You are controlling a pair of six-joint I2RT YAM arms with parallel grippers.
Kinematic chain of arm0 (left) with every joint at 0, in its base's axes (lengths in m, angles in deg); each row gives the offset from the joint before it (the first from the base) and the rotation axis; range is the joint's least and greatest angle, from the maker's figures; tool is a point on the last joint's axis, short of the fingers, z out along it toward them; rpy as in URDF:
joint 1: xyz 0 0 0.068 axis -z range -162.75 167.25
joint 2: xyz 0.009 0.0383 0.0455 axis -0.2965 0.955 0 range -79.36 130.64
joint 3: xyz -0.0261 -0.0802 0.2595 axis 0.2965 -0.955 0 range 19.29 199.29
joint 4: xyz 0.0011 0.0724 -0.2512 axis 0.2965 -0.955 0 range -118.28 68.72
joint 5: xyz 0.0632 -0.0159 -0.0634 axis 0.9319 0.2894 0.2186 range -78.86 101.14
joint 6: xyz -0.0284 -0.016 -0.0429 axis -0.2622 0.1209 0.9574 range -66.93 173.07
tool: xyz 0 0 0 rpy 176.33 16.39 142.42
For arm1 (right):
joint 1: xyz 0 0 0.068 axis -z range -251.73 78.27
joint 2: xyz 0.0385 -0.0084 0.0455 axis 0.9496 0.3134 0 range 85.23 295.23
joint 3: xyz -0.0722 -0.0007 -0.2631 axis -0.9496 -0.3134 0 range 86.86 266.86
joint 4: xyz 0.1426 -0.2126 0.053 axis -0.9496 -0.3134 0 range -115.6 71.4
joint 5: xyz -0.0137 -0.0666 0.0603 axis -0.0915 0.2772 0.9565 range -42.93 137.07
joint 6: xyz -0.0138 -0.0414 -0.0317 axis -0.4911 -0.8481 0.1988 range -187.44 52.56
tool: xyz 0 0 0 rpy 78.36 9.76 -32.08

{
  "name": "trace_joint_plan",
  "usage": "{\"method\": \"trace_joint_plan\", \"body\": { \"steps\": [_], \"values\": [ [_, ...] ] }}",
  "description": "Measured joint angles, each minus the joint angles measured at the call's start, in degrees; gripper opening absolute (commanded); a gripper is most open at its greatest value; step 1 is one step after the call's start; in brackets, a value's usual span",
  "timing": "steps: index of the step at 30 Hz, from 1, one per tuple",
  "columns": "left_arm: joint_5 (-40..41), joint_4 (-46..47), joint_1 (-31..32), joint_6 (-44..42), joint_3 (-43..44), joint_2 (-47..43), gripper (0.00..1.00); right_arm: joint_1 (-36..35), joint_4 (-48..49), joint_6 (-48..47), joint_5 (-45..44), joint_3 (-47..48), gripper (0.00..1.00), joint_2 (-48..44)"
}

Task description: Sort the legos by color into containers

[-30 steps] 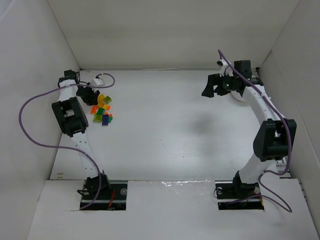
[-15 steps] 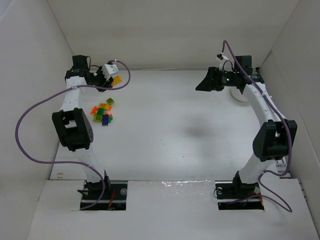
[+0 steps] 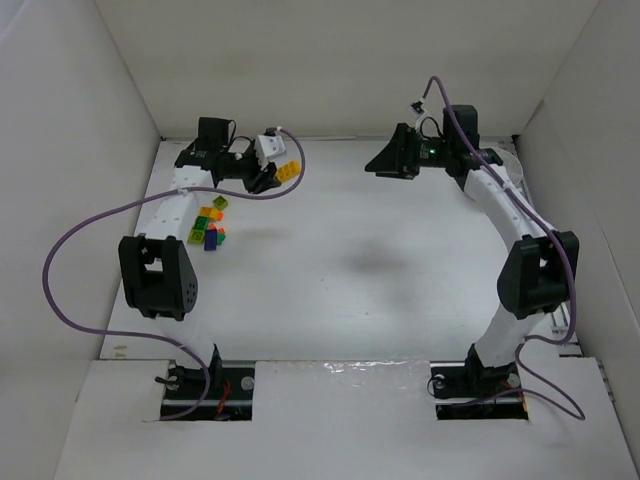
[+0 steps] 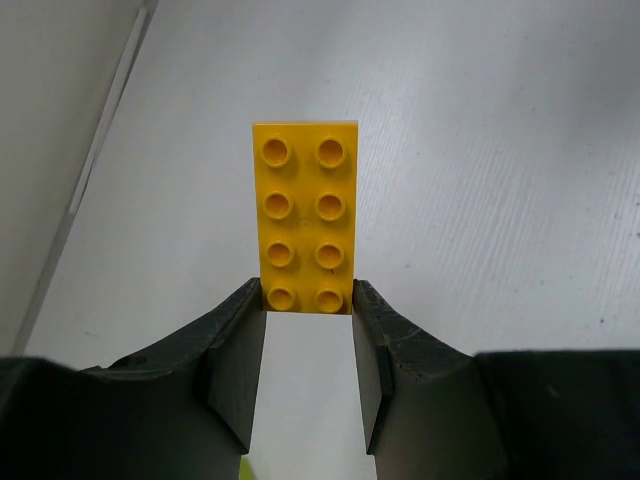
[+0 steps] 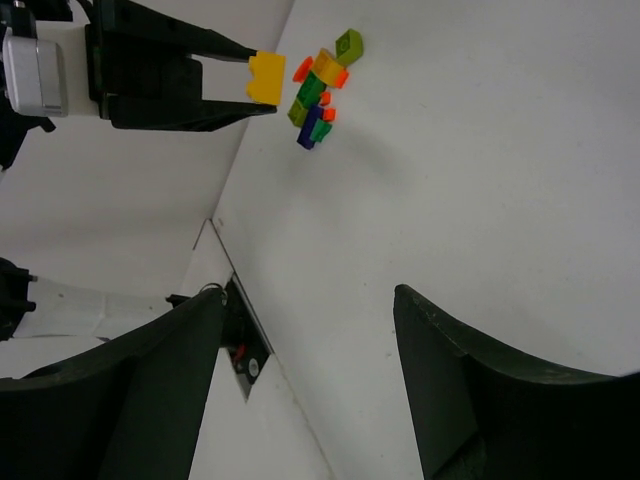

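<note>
My left gripper (image 3: pixel 277 174) is shut on a yellow two-by-four lego brick (image 3: pixel 289 170), held in the air right of the pile. In the left wrist view the brick (image 4: pixel 305 228) is pinched at its near end between my fingertips (image 4: pixel 307 300), studs facing the camera. The other legos (image 3: pixel 208 226), green, orange, yellow and dark blue, lie in a cluster at the far left; they also show in the right wrist view (image 5: pixel 320 92). My right gripper (image 3: pixel 374 166) is open and empty, raised at the back, pointing left. The white cup is partly hidden.
White walls close in the table on the left, back and right. The left arm's purple cable (image 3: pixel 75 240) loops out over the left side. The right wrist view shows my left gripper (image 5: pixel 240 82) with its brick (image 5: pixel 265 78) and the left arm's base (image 5: pixel 238 345).
My left gripper has lifted the yellow brick from the pile and swung right with it. My right gripper has moved left and higher, away from the white cup at the far right.
</note>
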Motion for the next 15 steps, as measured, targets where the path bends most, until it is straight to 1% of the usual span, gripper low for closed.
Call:
{"method": "trace_joint_plan", "body": {
  "steps": [5,12,15],
  "values": [
    [-0.66,0.68,2.75,3.52,0.02,-0.17,0.0,-5.33,-0.33,0.98,-3.89,2.38,0.72,0.24],
    [-1.05,1.95,6.01,7.78,0.04,-0.2,0.0,-8.07,-1.27,1.25,-12.72,4.81,0.72,0.26],
    [-1.31,2.16,7.43,9.09,0.15,-0.22,0.0,-9.35,-1.88,1.22,-14.82,6.23,0.71,1.09]
  ]
}}
